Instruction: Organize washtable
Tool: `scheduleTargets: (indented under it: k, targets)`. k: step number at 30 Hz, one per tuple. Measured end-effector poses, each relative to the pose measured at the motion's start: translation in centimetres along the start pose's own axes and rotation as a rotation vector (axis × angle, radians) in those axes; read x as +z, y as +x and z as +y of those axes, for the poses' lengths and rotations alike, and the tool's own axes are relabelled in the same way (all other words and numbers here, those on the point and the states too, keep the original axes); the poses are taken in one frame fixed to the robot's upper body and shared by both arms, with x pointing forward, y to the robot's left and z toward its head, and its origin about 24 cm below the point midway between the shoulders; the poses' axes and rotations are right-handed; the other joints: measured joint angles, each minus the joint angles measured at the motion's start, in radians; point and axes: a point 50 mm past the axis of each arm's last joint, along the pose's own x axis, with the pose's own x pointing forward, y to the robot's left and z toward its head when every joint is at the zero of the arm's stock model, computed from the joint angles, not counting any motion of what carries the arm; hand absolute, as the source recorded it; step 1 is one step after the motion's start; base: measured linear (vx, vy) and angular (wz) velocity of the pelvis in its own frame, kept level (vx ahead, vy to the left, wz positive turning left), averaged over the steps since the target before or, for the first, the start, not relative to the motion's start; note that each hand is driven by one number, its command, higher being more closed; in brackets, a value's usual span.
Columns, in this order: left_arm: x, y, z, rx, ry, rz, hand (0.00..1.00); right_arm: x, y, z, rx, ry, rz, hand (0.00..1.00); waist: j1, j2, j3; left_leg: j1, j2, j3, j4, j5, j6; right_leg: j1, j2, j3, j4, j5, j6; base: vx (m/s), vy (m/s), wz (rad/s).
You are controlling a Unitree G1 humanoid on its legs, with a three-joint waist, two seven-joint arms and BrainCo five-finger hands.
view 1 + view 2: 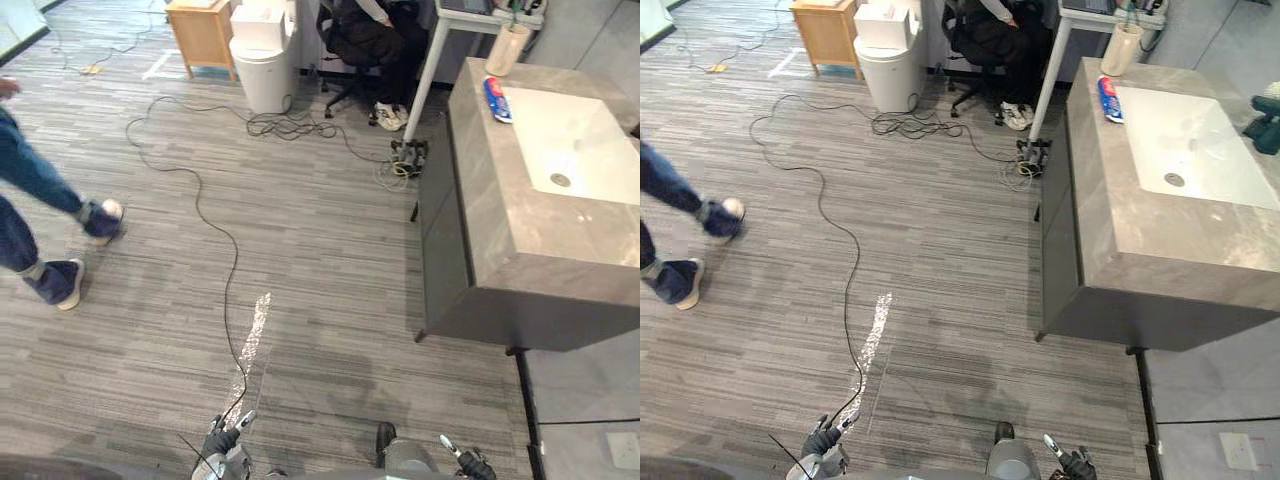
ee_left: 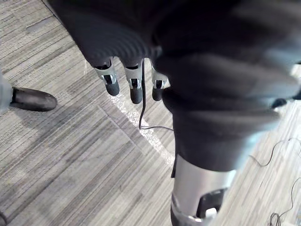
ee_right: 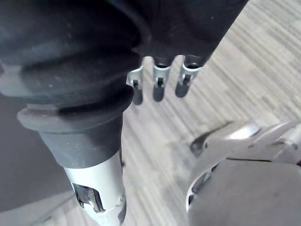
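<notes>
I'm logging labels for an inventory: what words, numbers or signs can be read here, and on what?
No text can be read.
Print on the tube lying on the washtable: too small to read.
The white box on the toilet: no print can be made out.

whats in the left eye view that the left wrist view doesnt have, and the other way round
Left eye view: the grey washtable with its white sink, a tube and a cup at its far end, plus a walking person and a white toilet. Left wrist view: the left robot hand from very close, its fingers straight and holding nothing. Both: the grey striped floor and the white tape strip on it.
</notes>
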Motion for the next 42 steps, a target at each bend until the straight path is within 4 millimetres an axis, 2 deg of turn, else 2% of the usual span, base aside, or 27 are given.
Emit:
scheduleTargets:
  k: [3,5,6,8,9,10,11,12,13,16,17,19,21,22,25,26,28,30,31,35,36,37,38,39,40,41,42]
  targets:
    - [1.9,0.7,-0.1,-0.001,0.004,-0.047,0.00,0.1,0.0,0.0,0.000,-0.009,-0.006,0.00,-0.004,0.013,0.012,0.003,0.077,-0.044,0.013,-0.023,-0.011,-0.090,0.136,-0.015,-0.140,-0.016,-0.011,0.19,-0.014,0.42]
    - [3.3,1.2,-1.4,-0.029,-0.007,-0.081,0.00,-0.1,-0.1,-0.2,-0.006,-0.008,0.001,0.00,-0.013,0.008,0.032,0.025,0.079,-0.069,0.002,-0.033,-0.020,-0.128,0.146,-0.038,-0.294,0.060,-0.007,0.37,-0.084,0.58]
    - [3.8,1.3,-1.9,-0.034,-0.035,-0.094,0.00,-0.6,-0.2,-0.6,-0.018,-0.009,0.018,0.00,-0.032,-0.004,0.045,0.076,0.065,-0.078,-0.010,-0.061,-0.030,-0.139,0.143,-0.053,-0.441,0.141,0.011,0.48,-0.149,0.48]
    - [3.7,1.3,-1.8,-0.024,-0.061,-0.092,0.00,-1.8,-0.8,-2.1,-0.062,0.001,0.055,0.00,-0.050,-0.013,0.045,0.144,0.046,-0.082,-0.008,-0.120,-0.045,-0.136,0.122,-0.062,-0.477,0.125,0.021,0.53,-0.217,0.56]
    - [3.0,1.1,-2.2,-0.028,-0.082,-0.072,0.00,-2.2,-1.0,-3.2,-0.098,0.012,0.068,0.00,-0.061,0.005,0.038,0.191,0.052,-0.095,-0.010,-0.155,-0.053,-0.154,0.120,-0.036,-0.391,0.182,0.002,0.49,-0.211,0.47]
    - [2.6,0.9,-2.7,-0.039,-0.089,-0.061,0.00,-2.0,-1.1,-3.5,-0.110,0.021,0.063,0.00,-0.058,0.041,0.035,0.197,0.068,-0.087,0.000,-0.151,-0.059,-0.179,0.122,-0.040,-0.322,0.181,0.003,0.58,-0.226,0.18]
    - [2.2,0.8,-3.1,-0.051,-0.090,-0.053,0.00,-1.8,-1.0,-3.7,-0.123,0.037,0.055,0.00,-0.054,0.070,0.029,0.194,0.083,-0.065,0.025,-0.129,-0.086,-0.210,0.123,-0.037,-0.252,0.182,0.000,0.60,-0.267,-0.03]
    - [1.8,0.7,-3.6,-0.060,-0.092,-0.043,0.00,-1.6,-0.9,-3.9,-0.135,0.054,0.055,0.00,-0.060,0.094,0.035,0.176,0.110,-0.060,0.116,-0.097,-0.125,-0.203,0.128,-0.060,-0.198,0.162,-0.045,0.62,-0.315,-0.04]
    - [1.6,0.6,-3.6,-0.060,-0.096,-0.038,0.00,-1.6,-0.9,-4.0,-0.141,0.062,0.059,0.00,-0.061,0.100,0.032,0.152,0.126,-0.059,0.187,-0.079,-0.137,-0.194,0.133,-0.069,-0.184,0.137,-0.064,0.62,-0.347,-0.04]
    - [1.0,0.3,-3.5,-0.055,-0.107,-0.023,0.00,-0.1,-0.6,-3.3,-0.130,0.087,-0.008,0.00,-0.055,0.097,0.034,0.020,0.203,-0.094,0.600,0.159,-0.192,-0.070,0.174,-0.051,-0.201,0.056,-0.097,0.64,-0.220,-0.31]
    - [1.0,0.3,-3.5,-0.057,-0.108,-0.023,0.00,1.3,-0.1,-2.0,-0.091,0.093,-0.055,0.00,-0.053,0.092,0.037,-0.049,0.209,-0.098,0.772,0.154,-0.202,-0.018,0.190,-0.028,-0.233,0.037,-0.101,0.60,-0.056,-0.53]
    - [1.6,0.4,-3.5,-0.056,-0.124,-0.049,0.00,2.9,0.2,-0.1,-0.032,0.089,-0.116,0.00,-0.048,0.075,0.046,-0.139,0.224,-0.024,0.932,0.104,-0.132,0.078,0.212,0.022,-0.306,0.033,-0.098,0.47,0.002,-0.57]
    - [2.0,0.4,-2.4,-0.024,-0.157,-0.071,0.00,3.9,0.3,2.3,0.051,0.050,-0.158,0.00,-0.011,0.029,0.053,-0.230,0.234,0.087,0.970,-0.019,-0.011,0.189,0.215,0.118,-0.378,0.017,-0.079,0.41,0.070,-0.87]
    - [2.0,0.4,-2.1,-0.018,-0.156,-0.072,0.00,4.2,0.3,2.8,0.070,0.036,-0.167,0.00,0.001,0.026,0.053,-0.258,0.234,0.095,0.954,-0.038,0.011,0.208,0.213,0.145,-0.384,0.010,-0.074,0.43,0.166,-1.19]
    - [0.9,0.0,-0.5,0.028,-0.167,-0.044,0.00,4.9,0.4,3.9,0.108,0.009,-0.195,0.00,0.031,-0.001,0.055,-0.367,0.225,0.041,0.619,-0.070,-0.003,0.272,0.166,0.268,-0.366,-0.045,-0.004,0.45,0.351,-1.18]
    - [0.3,-0.2,0.0,0.040,-0.173,-0.030,0.00,5.0,0.5,3.6,0.102,-0.003,-0.199,0.00,0.030,0.000,0.052,-0.373,0.207,0.001,0.444,-0.048,-0.036,0.274,0.142,0.302,-0.342,-0.076,0.032,0.28,0.414,-0.94]
    - [-1.5,-0.9,1.3,0.090,-0.207,0.019,0.00,4.4,0.5,2.3,0.079,-0.057,-0.173,0.00,0.031,0.014,0.025,-0.331,0.159,-0.013,0.318,0.095,-0.107,0.281,0.114,0.398,-0.303,-0.123,0.074,0.38,0.467,-1.26]
    - [-1.1,-0.9,2.3,0.116,-0.211,-0.005,0.00,2.9,0.2,1.6,0.069,-0.089,-0.129,0.00,0.012,0.000,0.001,-0.312,0.163,0.010,0.336,0.035,-0.132,0.255,0.188,0.414,-0.233,-0.126,0.026,0.49,0.267,-0.83]
    - [-0.8,-0.9,3.4,0.142,-0.214,-0.018,0.00,2.3,0.2,1.3,0.057,-0.092,-0.103,0.00,0.017,-0.025,-0.018,-0.305,0.147,0.029,0.379,0.002,-0.103,0.251,0.206,0.411,-0.249,-0.106,-0.008,0.51,0.151,-1.06]
    - [-0.8,-0.9,4.2,0.169,-0.217,-0.013,0.00,1.6,0.2,1.7,0.058,-0.075,-0.077,0.00,0.045,-0.070,-0.052,-0.387,0.114,-0.039,0.661,-0.064,-0.072,0.242,0.141,0.514,-0.229,-0.089,-0.031,0.35,0.191,-1.28]
    - [-1.2,-0.9,2.9,0.136,-0.213,0.004,0.00,1.8,0.3,1.0,0.037,-0.079,-0.080,0.00,0.049,-0.036,-0.066,-0.351,0.065,-0.060,0.481,-0.082,-0.047,0.198,0.128,0.505,-0.178,-0.090,-0.030,0.23,0.253,-1.47]
    - [-1.5,-1.0,2.5,0.120,-0.196,0.017,0.00,2.5,0.5,0.9,0.034,-0.087,-0.092,0.00,0.061,-0.016,-0.065,-0.312,0.061,-0.035,0.423,-0.114,-0.033,0.169,0.131,0.492,-0.128,-0.096,-0.019,0.22,0.259,-1.48]
    - [-1.3,-0.8,2.2,0.097,-0.159,0.019,0.00,2.2,0.6,1.6,0.050,-0.075,-0.077,0.00,0.054,-0.031,-0.062,-0.257,0.027,0.050,0.373,-0.105,-0.016,0.104,0.086,0.455,-0.017,-0.079,0.034,0.22,0.252,-1.38]
    - [-0.3,-0.4,1.7,0.070,-0.129,-0.004,0.00,2.0,0.5,1.8,0.053,-0.065,-0.073,0.00,0.046,-0.011,-0.051,-0.195,0.021,0.101,0.323,-0.106,-0.012,0.050,0.067,0.371,0.062,-0.007,0.084,0.25,0.236,-1.20]
    - [-0.1,-0.3,1.2,0.053,-0.115,-0.010,0.00,2.0,0.5,1.8,0.053,-0.058,-0.071,0.00,0.043,0.004,-0.042,-0.158,0.023,0.120,0.292,-0.106,-0.012,0.036,0.056,0.315,0.100,0.024,0.089,0.24,0.241,-1.10]
    - [1.1,0.0,1.0,0.030,-0.072,-0.044,0.00,1.7,0.4,1.8,0.051,-0.055,-0.065,0.00,0.032,0.032,-0.025,-0.095,0.024,0.157,0.236,-0.106,-0.012,-0.002,0.035,0.199,0.205,0.006,0.067,0.25,0.211,-0.89]
    - [2.5,0.4,0.8,0.007,-0.016,-0.086,0.00,1.9,0.4,1.7,0.045,-0.041,-0.073,0.00,0.009,0.032,-0.021,-0.047,0.014,0.184,0.195,-0.106,-0.012,-0.045,0.016,0.099,0.310,-0.056,0.045,0.25,0.178,-0.80]
